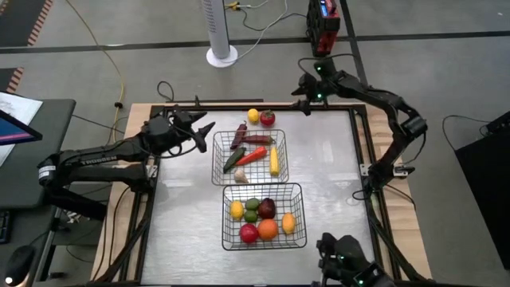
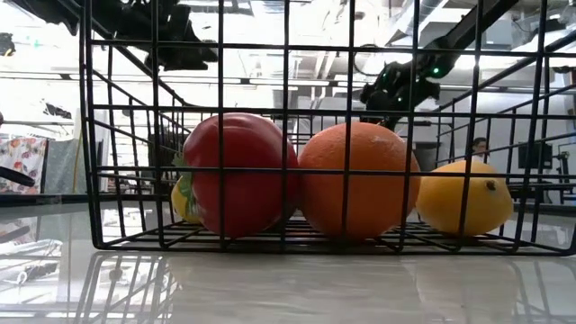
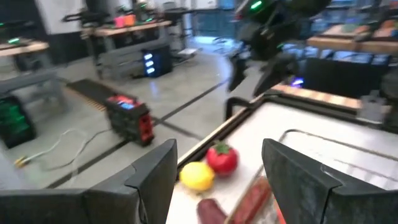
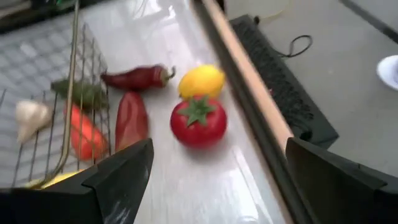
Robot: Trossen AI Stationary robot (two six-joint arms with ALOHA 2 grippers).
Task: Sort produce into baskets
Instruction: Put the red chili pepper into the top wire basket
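Observation:
Two black wire baskets stand mid-table. The far basket [image 1: 249, 157] holds peppers, a cucumber, corn and garlic. The near basket [image 1: 264, 215] holds a red fruit [image 2: 238, 173], an orange [image 2: 358, 180], a lemon [image 2: 463, 198] and others. A yellow lemon [image 1: 253, 115] and a red tomato [image 1: 268, 119] lie on the table just beyond the far basket. My left gripper [image 1: 203, 127] is open and empty, left of them; they show ahead of it [image 3: 217, 168]. My right gripper [image 1: 305, 100] is open and empty, above the table's far edge, right of the tomato [image 4: 198, 121].
The raised table frame [image 1: 355, 143] runs along the right and far edges, close to the tomato and lemon. A white fan base [image 1: 222, 56] and a red box [image 1: 323, 24] stand on the floor beyond the table. Bare tabletop lies right of the baskets [image 1: 327, 171].

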